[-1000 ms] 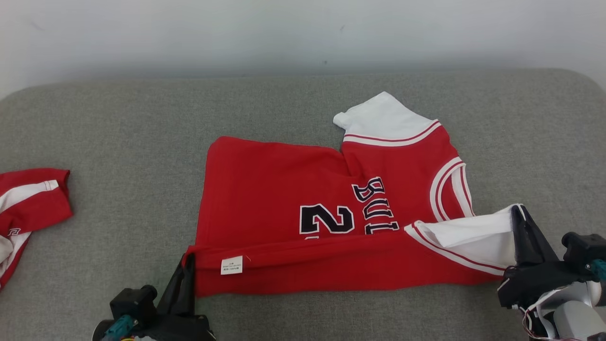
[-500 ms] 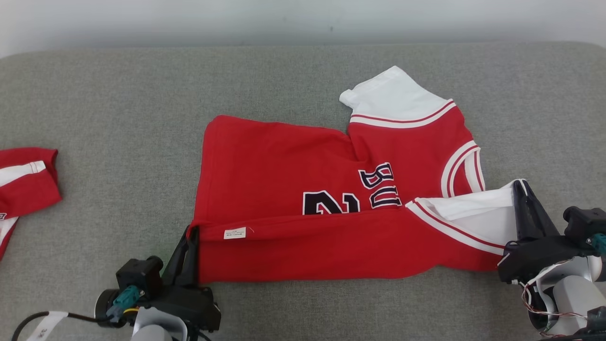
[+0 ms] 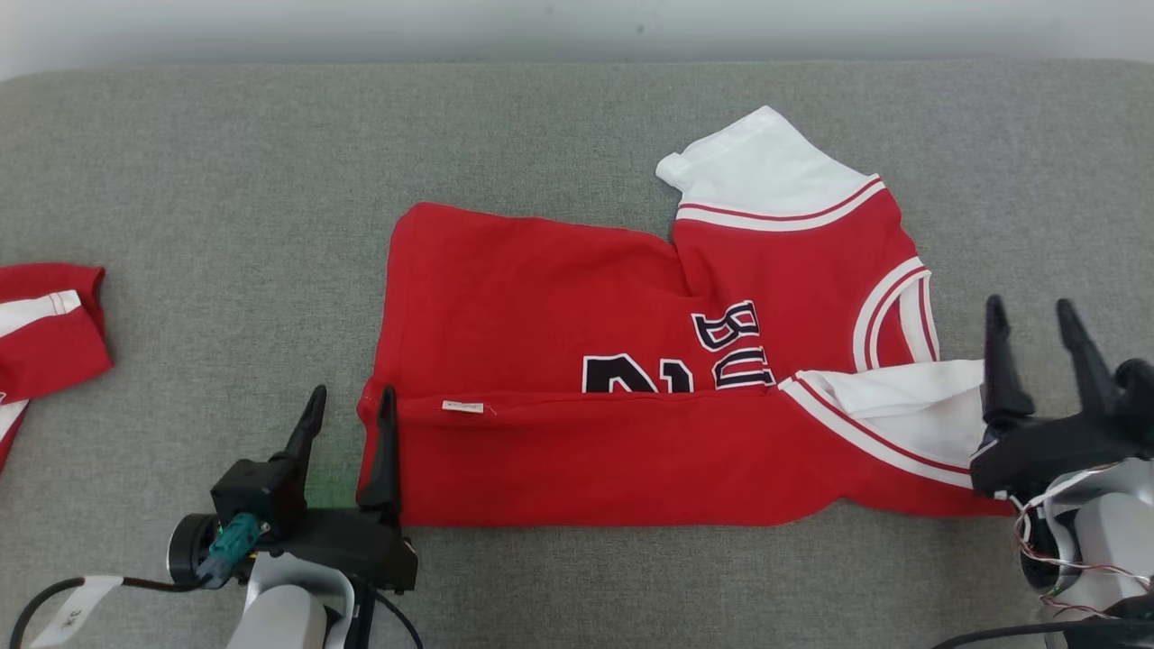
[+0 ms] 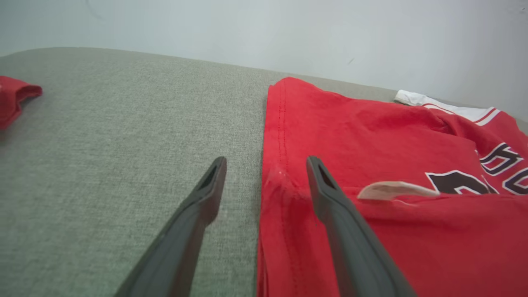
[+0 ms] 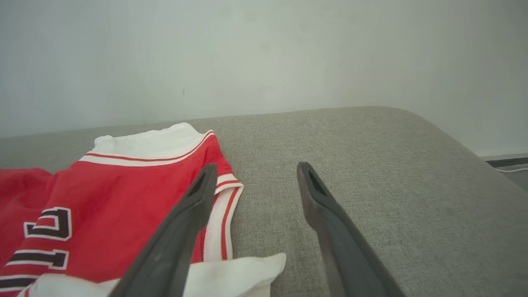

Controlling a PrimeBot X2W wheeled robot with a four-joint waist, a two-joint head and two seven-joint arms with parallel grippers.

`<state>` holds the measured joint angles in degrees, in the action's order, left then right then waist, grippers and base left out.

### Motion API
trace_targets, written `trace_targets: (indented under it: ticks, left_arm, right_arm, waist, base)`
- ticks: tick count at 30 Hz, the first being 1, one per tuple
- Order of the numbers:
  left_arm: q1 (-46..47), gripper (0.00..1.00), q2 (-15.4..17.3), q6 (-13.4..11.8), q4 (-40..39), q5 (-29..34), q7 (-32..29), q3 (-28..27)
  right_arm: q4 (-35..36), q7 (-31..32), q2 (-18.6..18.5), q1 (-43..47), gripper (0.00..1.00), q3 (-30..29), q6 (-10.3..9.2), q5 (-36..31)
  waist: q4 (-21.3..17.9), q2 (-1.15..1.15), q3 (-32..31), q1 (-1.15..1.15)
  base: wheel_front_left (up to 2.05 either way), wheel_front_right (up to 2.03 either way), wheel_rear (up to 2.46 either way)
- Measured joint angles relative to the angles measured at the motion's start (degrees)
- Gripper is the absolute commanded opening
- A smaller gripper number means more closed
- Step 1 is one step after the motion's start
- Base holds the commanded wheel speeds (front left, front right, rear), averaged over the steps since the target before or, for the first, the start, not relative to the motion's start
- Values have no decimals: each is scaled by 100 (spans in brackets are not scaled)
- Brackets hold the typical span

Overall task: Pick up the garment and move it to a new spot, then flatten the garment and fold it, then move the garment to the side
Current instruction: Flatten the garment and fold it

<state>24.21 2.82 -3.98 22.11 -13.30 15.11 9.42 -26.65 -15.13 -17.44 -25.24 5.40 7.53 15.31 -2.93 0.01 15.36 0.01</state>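
Note:
The garment (image 3: 541,306) is a red jersey with white sleeves and dark lettering, spread across the middle of the grey surface. Its near edge is folded over the body in a long strip, with a white label (image 3: 462,406) showing on it. My left gripper (image 3: 352,397) stands open at the fold's left corner, its right finger against the red cloth (image 4: 371,136). At the right, my right gripper (image 3: 1030,311) is open beside the folded white sleeve (image 3: 911,415). In the right wrist view the gripper (image 5: 256,169) holds nothing, and its left finger overlaps the collar (image 5: 222,206).
A second red-and-white garment (image 3: 45,324) lies at the surface's left edge, also in the left wrist view (image 4: 12,99). The grey padded surface (image 3: 225,180) ends at a pale wall (image 5: 264,53) behind and rounds off at its right corner (image 5: 433,136).
Both grippers have opened, letting go of the hem corner and the white sleeve. The folded edge now rests on the jersey. The head camera has tilted, shifting the whole picture.

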Motion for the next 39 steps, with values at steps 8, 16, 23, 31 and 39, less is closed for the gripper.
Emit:
trace_targets:
  ticks: [8, 16, 23, 31, 39]
  left_arm:
    - [-402, 100, 0, -94, -233, 120, 0, -29]
    - [-892, 100, 0, -115, -388, 115, 0, -81]
    - [-1018, 100, 0, -91, -394, 127, 0, -69]
    - [-1018, 100, 0, -55, -394, 135, 0, 20]
    - [-1027, 100, 0, -4, -391, 126, 0, 21]
  right_arm:
    - [310, 1, 196, 586, 100, -307, 0, -132]
    - [197, 1, 264, 1283, 100, -87, 0, 35]
    - [-267, 1, 357, 1378, 100, -9, 0, 156]
    - [-778, 0, 426, 1161, 36, -41, 0, 281]
    - [-938, -3, 421, 1120, 0, 59, 0, 437]
  waist:
    - [-3, 0, -151, -1]
    - [-45, -1, -407, -1]
    - [-67, -1, -523, -2]
    - [22, -1, -513, -1]
    - [45, -1, -544, -2]
  base:
    - [0, 0, 0]
    - [0, 0, 0]
    - [0, 0, 0]
    - [0, 0, 0]
    - [0, 0, 0]
